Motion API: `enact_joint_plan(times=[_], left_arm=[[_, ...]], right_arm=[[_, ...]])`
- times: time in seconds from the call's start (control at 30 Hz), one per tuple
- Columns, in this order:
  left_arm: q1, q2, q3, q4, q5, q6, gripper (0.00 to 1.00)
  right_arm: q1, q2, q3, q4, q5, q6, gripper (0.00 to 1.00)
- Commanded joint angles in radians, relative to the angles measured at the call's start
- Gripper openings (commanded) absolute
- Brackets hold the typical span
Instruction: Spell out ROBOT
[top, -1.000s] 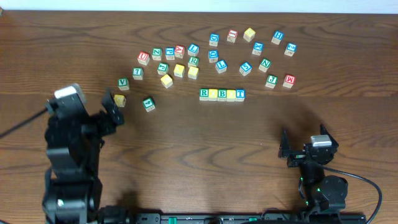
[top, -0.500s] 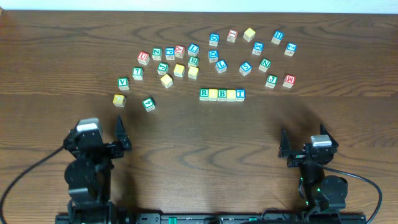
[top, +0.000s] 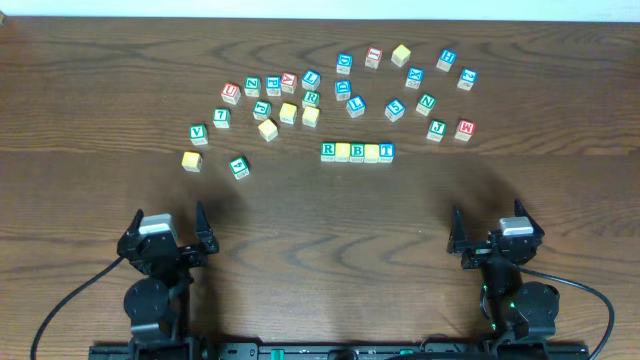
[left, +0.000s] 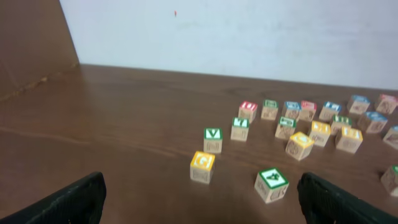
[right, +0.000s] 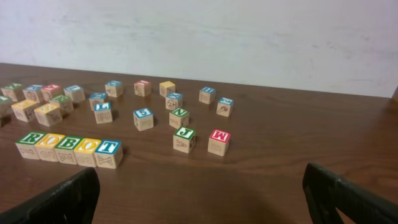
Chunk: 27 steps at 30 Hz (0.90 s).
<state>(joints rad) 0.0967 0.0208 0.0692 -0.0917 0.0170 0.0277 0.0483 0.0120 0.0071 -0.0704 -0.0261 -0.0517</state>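
Observation:
A row of letter blocks (top: 357, 152) stands at the table's middle; in the right wrist view the row (right: 68, 149) reads R, O, B, O, T, green, yellow, green, yellow, blue. My left gripper (top: 166, 238) is open and empty at the front left, well short of the blocks. My right gripper (top: 491, 238) is open and empty at the front right. In the left wrist view a yellow block (left: 202, 167) and a green block (left: 271, 185) lie ahead of the open fingers (left: 199, 202).
Many loose letter blocks are scattered behind the row (top: 340, 85). A red M block (right: 219, 142) and a green J block (right: 184, 139) lie right of the row. A green V block (left: 212, 140) stands at the left. A white wall backs the table.
My left arm has drawn back from the yellow block toward the front edge and folded low. The right arm and the blocks have not moved.

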Motion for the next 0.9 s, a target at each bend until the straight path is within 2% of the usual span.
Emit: enact_joint_plan(times=[0.0,0.43,0.63,0.87], left_arm=[[0.005,-0.019,-0.011,0.012,-0.002,0.024,0.97],[0.004,-0.019,-0.023,0.028,-0.01,0.064,0.97],[0.001,-0.019,-0.065,0.125,-0.009,0.066,0.97],[-0.014,-0.019,-0.065,0.019,-0.007,0.066,0.97]], right_arm=[[0.006,-0.007,-0.002,-0.005,-0.003,0.013,0.99],[0.005,-0.007,-0.002,-0.005,-0.002,0.013,0.99],[0.005,-0.007,-0.002,-0.005,-0.003,0.013,0.99],[0.005,-0.007,-0.002,-0.005,-0.003,0.013,0.99]])
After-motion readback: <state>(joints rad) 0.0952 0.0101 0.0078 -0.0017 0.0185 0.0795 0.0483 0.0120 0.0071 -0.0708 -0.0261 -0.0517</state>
